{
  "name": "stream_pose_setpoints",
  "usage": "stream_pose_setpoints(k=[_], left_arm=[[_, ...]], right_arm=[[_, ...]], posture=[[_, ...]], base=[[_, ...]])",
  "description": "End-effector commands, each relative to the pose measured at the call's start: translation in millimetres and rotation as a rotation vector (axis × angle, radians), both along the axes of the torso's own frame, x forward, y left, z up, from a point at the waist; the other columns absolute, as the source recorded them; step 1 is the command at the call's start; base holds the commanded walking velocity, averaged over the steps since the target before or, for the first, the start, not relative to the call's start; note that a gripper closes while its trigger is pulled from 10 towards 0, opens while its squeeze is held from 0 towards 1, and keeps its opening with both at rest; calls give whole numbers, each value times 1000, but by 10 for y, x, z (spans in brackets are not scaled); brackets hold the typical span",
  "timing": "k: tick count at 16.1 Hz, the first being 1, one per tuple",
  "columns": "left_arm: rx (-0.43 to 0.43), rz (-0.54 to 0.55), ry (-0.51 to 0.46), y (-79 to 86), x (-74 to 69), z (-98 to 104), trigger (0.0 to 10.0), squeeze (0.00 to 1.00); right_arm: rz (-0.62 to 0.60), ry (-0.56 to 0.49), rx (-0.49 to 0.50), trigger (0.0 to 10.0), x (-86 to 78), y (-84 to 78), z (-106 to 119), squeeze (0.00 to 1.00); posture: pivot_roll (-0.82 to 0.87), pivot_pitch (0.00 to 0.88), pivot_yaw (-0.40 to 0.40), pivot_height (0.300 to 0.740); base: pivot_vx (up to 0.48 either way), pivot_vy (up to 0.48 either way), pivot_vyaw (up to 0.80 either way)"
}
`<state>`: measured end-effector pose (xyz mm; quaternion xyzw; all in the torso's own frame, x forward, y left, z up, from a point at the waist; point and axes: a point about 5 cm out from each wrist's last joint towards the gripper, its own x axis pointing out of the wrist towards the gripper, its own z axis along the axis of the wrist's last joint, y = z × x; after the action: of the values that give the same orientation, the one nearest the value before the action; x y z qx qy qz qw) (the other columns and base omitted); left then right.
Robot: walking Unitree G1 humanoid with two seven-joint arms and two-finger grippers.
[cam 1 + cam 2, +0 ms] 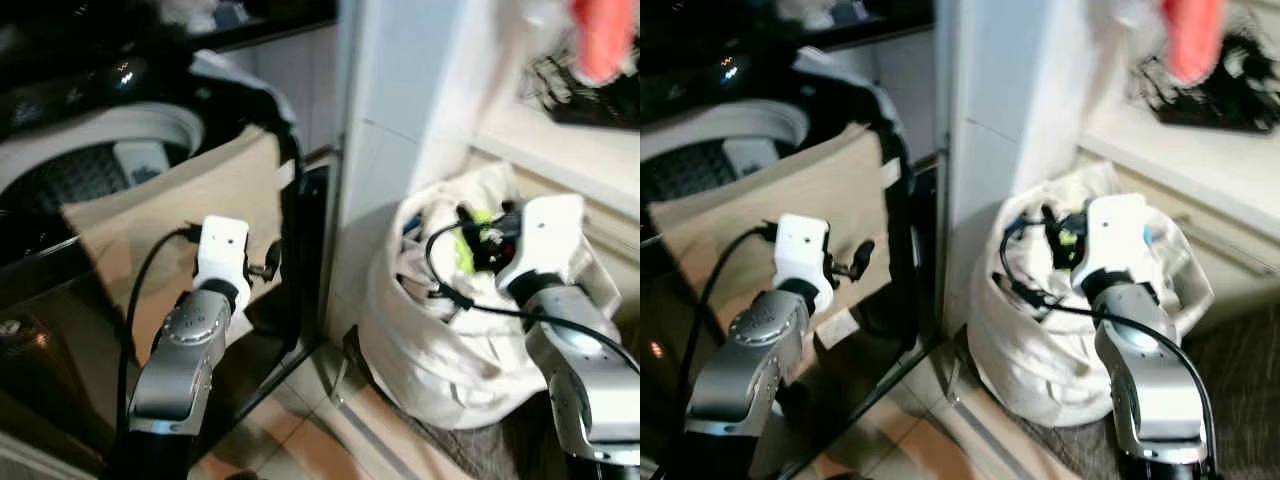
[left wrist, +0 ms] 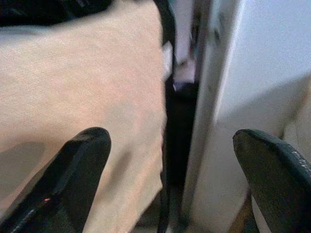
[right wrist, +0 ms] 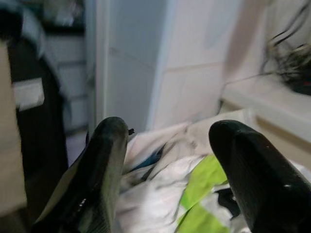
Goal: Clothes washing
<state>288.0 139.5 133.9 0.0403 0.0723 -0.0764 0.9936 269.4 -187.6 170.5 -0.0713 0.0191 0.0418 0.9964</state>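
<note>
Fingers of the right gripper stand wide apart with nothing between them, poised just above the mouth of the white laundry bag, over a rumple of white cloth and a lime-green garment. The bag sits on the floor against the foot of the white wall corner, below the ledge's edge. The left gripper is spread wide and empty too, held near the beige cloth that drapes over the front rim of the top-loading washing machine, whose drum lies open behind it.

The step in hand looks like reaching into the bag for a piece. To do it well, lower the right fingers straight down astride the green fold, close on cloth alone, and lift clear of the bag's rim before swinging across. The blur makes it hard to tell whether the dark cable near the bag's mouth would snag.
</note>
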Motion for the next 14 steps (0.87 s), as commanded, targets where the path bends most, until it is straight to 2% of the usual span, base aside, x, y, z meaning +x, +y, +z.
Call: stream_pose_setpoints(k=[1,2,3,4,5,7,8,9,10,12,14], left_arm=[[-33,-9,-51,-48,4,121,10000,1000],[-55,1,-94,-9,50,235,10000,0],[-48,14,-107,-3,56,254,10000,0],[-2,18,-120,62,45,285,10000,0],[11,40,-137,114,19,305,10000,0],[-116,44,-108,112,-4,296,10000,0],[-95,30,-109,84,-6,291,10000,0],[-18,18,-132,36,6,279,10000,0],[5,-12,-138,-58,4,263,10000,0],[19,-62,-104,-136,36,154,10000,0],[9,-119,-136,-196,75,207,10000,0]], right_arm=[[-24,9,-9,10000,34,-54,6,0],[-110,-23,61,10000,113,-149,31,0],[-112,-29,72,10000,126,-161,34,0],[-90,-11,-6,10000,150,-115,-9,0],[-65,19,12,10000,142,-56,-87,0],[-48,31,23,10000,120,19,-120,0],[-25,41,34,10000,98,66,-147,0],[-10,58,29,10000,77,72,-190,0],[7,67,15,10000,39,59,-191,0],[4,67,-8,10000,11,2,-164,0],[-72,79,13,10000,17,-113,-165,0]], posture=[[8,0,-62,740],[21,0,-59,740],[21,0,-59,740],[56,0,-68,740],[58,0,-66,740],[67,0,-70,740],[75,0,-75,740],[69,0,-70,740],[21,0,-29,740],[-10,0,-7,740],[-34,0,15,740]], base=[[0,0,0],[0,0,0],[0,0,0],[0,0,0],[0,0,0],[0,0,0],[0,0,0],[0,0,0],[0,0,0],[0,0,0],[0,0,0]])
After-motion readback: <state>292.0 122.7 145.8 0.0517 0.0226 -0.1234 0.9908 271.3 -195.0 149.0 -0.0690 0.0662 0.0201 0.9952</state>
